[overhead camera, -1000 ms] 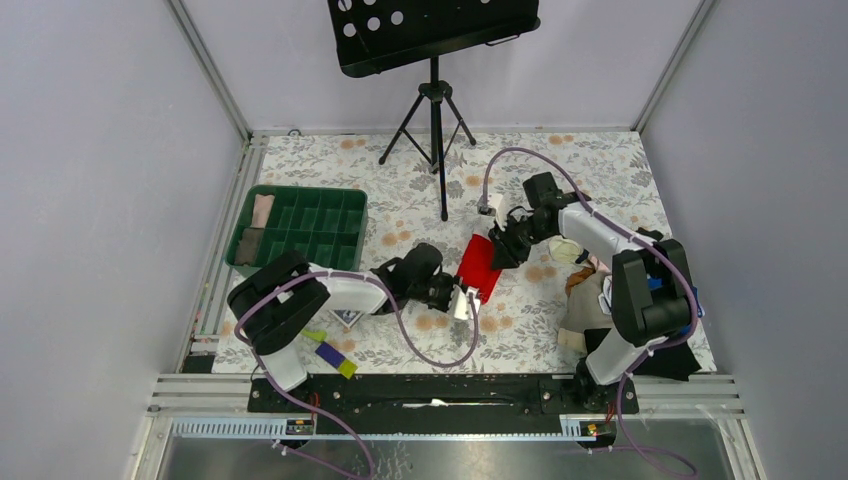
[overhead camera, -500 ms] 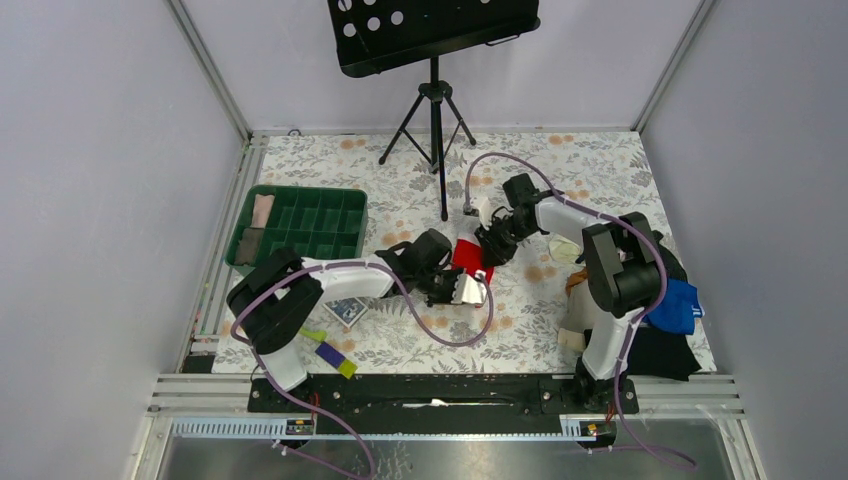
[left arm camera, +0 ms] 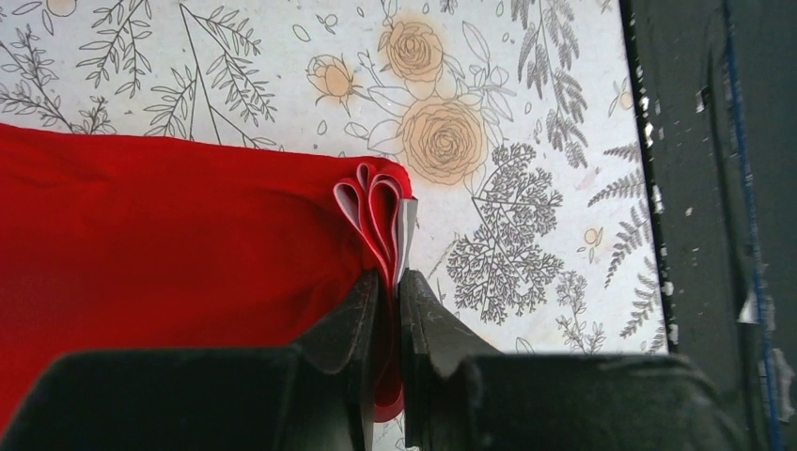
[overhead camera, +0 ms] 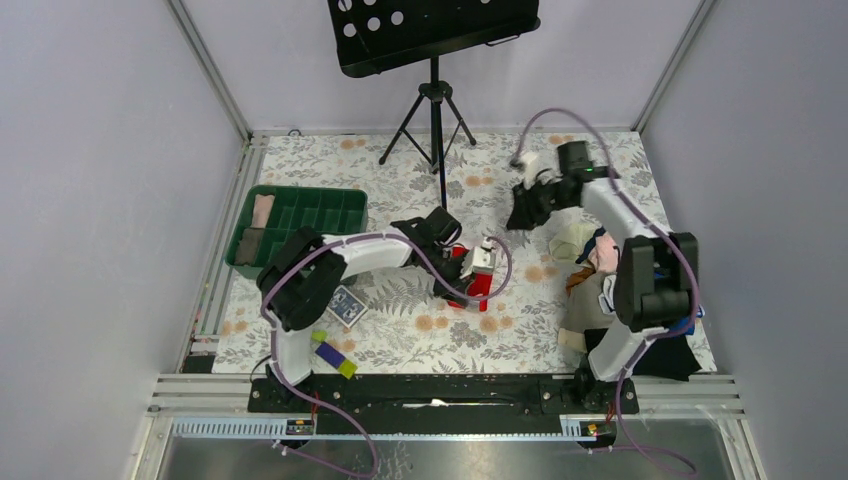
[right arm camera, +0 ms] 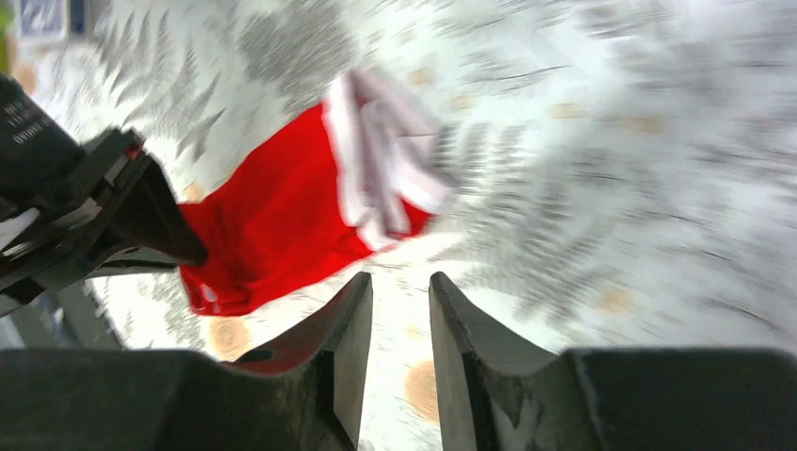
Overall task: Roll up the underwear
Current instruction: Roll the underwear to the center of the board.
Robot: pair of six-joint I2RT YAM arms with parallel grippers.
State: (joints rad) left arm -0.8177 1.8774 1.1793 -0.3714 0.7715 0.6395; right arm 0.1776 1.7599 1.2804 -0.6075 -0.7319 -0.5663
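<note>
Mid-roll, seemingly: pinching the underwear's (left arm camera: pixel 169 235) layered edge tight in the left claw (left arm camera: pixel 388 282), mid tabletop (overhead camera: pixel 520 330). Next, probably: turning that bunch over along the flat cloth, keeping tension. Farther right, right claw (right arm camera: pixel 399 291) part-open, empty. Far left, green tray (overhead camera: pixel 305 189): pink roll (overhead camera: pixel 263 208), dark roll (overhead camera: pixel 250 243) in left-hand compartments.

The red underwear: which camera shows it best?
Left wrist: the underwear fills the frame's left half sharply, folded edge pinched in the left gripper. Right wrist shows it blurred; the top view, small and partly hidden.
</note>
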